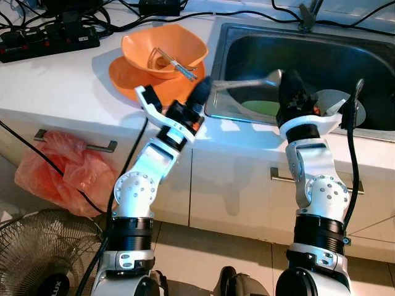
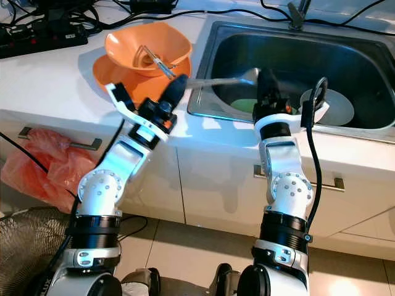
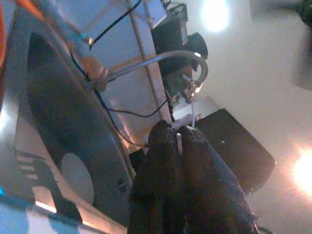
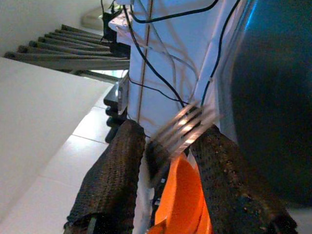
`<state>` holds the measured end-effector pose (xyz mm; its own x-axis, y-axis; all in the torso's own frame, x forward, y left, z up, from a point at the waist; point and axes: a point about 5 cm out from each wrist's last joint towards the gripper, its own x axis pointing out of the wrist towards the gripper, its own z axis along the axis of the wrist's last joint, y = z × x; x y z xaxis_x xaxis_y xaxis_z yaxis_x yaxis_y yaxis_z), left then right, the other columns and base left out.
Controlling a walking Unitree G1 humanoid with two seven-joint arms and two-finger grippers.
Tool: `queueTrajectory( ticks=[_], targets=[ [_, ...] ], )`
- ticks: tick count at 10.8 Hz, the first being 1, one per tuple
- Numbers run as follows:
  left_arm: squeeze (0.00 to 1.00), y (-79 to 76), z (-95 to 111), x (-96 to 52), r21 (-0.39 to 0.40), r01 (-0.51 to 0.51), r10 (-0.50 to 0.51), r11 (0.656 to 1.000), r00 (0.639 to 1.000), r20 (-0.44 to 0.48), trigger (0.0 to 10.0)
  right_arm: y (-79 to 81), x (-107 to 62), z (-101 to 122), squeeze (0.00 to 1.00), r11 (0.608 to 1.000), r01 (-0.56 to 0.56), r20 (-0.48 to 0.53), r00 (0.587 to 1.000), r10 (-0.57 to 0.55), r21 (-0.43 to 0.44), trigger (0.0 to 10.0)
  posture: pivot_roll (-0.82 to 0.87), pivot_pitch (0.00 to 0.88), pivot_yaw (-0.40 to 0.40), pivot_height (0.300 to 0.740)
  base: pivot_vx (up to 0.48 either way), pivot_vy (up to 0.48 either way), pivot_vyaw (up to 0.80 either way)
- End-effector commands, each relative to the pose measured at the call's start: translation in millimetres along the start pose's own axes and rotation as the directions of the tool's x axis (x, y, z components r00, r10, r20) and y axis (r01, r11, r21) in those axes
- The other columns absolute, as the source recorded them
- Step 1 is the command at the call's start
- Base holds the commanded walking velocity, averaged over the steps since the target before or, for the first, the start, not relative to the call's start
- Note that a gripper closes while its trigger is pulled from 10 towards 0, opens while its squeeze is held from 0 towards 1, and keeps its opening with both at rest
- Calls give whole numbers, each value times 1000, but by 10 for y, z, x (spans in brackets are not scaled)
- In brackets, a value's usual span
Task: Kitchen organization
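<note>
A metal fork hangs level over the near left corner of the steel sink. My left gripper is shut on its handle end at the sink's edge; in the left wrist view the thin handle shows between the pressed fingertips. My right gripper is held above the sink at the fork's other end. In the right wrist view the tines lie between its two fingers, which stand apart. An orange bowl holding utensils rests on an orange plate on the white counter.
In the sink lie a green item and a grey round dish. A black power strip with cables sits at the counter's back left. A pink plastic bag hangs on a drawer, and a fan stands on the floor below.
</note>
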<state>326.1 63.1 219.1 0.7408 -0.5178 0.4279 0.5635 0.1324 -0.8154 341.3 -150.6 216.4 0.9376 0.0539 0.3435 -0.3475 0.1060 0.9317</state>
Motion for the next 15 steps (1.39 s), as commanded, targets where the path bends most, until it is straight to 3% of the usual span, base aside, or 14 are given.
queueTrajectory(
  ticks=[1,4,5,6,8,9,10,13,15],
  targets=[
    [0,-107,-253,98,-111,45,-47,993,999,-11,10000,71,49,-38,0,999,-30,8,1000,30,31,10000,135,149,1,740,0,0,0],
    [0,-92,-280,87,-108,36,-39,994,999,-28,10000,99,66,-8,0,998,-43,24,999,42,35,10000,136,149,1,740,0,0,0],
    [0,-92,-273,86,-105,34,-37,994,999,-26,10000,92,69,-2,0,999,-38,31,999,37,33,3020,137,149,0,740,0,0,0],
    [0,-92,-273,85,-103,33,-36,994,999,-28,10000,91,69,7,0,999,-36,40,999,35,33,0,137,149,0,740,0,0,0],
    [0,-84,-286,81,-99,29,-33,995,999,-37,10000,94,71,19,0,999,-40,43,998,39,33,0,136,149,1,740,0,0,0],
    [0,-22,-357,81,-28,-15,12,999,995,-97,10000,94,70,19,0,998,-42,42,998,40,36,0,137,148,0,740,0,0,0],
    [1000,-16,-386,84,-4,-25,24,1000,993,-117,10000,97,70,20,0,998,-43,45,998,41,36,0,136,149,1,740,0,0,0],
    [1000,87,-454,87,42,-99,104,994,983,-153,10000,96,80,50,0,998,-40,60,997,37,45,0,136,148,2,740,0,0,0],
    [1000,74,-496,76,42,-82,88,996,980,-179,10000,99,94,89,0,998,-35,80,996,31,52,0,133,144,3,740,0,0,0]
  ],
)
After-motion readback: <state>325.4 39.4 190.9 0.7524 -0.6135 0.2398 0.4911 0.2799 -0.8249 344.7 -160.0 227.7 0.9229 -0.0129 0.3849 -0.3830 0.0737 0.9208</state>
